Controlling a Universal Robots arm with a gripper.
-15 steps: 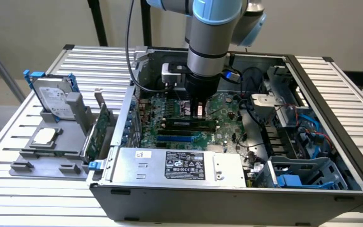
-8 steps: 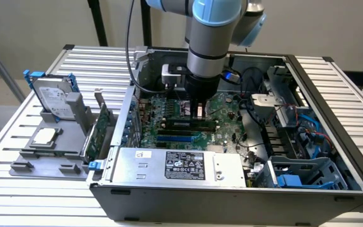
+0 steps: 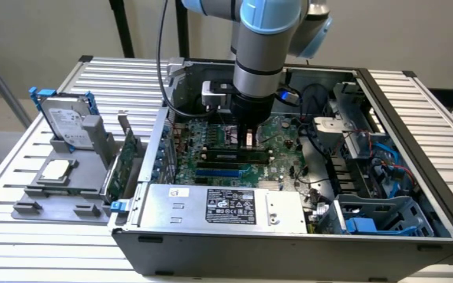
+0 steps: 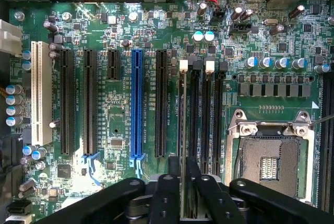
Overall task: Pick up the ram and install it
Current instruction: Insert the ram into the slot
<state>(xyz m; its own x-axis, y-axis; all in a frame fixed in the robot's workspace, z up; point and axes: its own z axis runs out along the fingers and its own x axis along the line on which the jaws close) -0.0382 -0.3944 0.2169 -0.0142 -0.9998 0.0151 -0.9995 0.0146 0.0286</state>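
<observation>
The ram (image 4: 183,145) stands on edge in the memory slot nearest the expansion slots on the motherboard (image 4: 120,109), seen edge-on in the wrist view as a thin pale line running from the white slot latch (image 4: 183,66) down to the hand (image 4: 183,192). The hand's black fingers (image 4: 166,195) flank the stick's near end, close to either side; whether they still pinch it or have just let go, I cannot tell. Beside it lie three more memory slots, then the bare CPU socket (image 4: 271,161). On the other side run a blue expansion slot (image 4: 137,104), black ones and a white slot (image 4: 41,93).

In the exterior view the arm (image 3: 262,53) reaches straight down into the open computer case (image 3: 289,242) on the slatted tabletop (image 3: 22,230). On the exterior view's left, a grey holder (image 3: 61,188) carries a hard drive (image 3: 63,124) and a green expansion card (image 3: 124,159).
</observation>
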